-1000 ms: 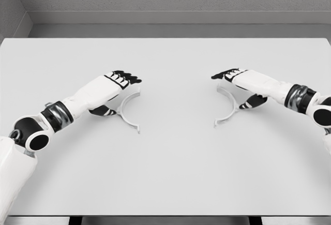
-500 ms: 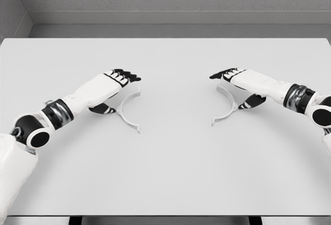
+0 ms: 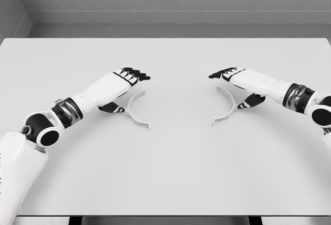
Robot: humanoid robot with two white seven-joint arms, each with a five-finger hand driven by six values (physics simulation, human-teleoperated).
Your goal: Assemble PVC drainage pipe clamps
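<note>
Table: I saw a wide, pale grey table (image 3: 170, 178) filling most of the head view, with a grey wall behind its far edge.

Left arm: It came in from the lower left and reached across the table toward the middle, white with a dark band at the wrist.

Right arm: It came in from the right edge and stretched leftward, lying low over the table.

Left hand: The left hand (image 3: 120, 86) sat over the left clamp half. Its black-tipped fingers (image 3: 138, 73) pointed to the right, stretched out above the top end of the arc, while the thumb curled underneath on the arc's outer side. I judged it clamped on that piece, fingers above and thumb below.

Right hand: The right hand (image 3: 242, 85) mirrored it, fingers (image 3: 220, 73) pointing left over the top end of the right clamp half, thumb tucked beneath near the middle of the arc. I read it as closed around that piece too.

Left clamp half: The left clamp half (image 3: 135, 116) was a thin white arc, its open side facing right. Its upper end lay under the fingers and its lower end stuck out free toward me.

Right clamp half: The right clamp half (image 3: 227, 112) was a matching arc with its open side facing left, well apart from the other half, bare table between them.
</note>
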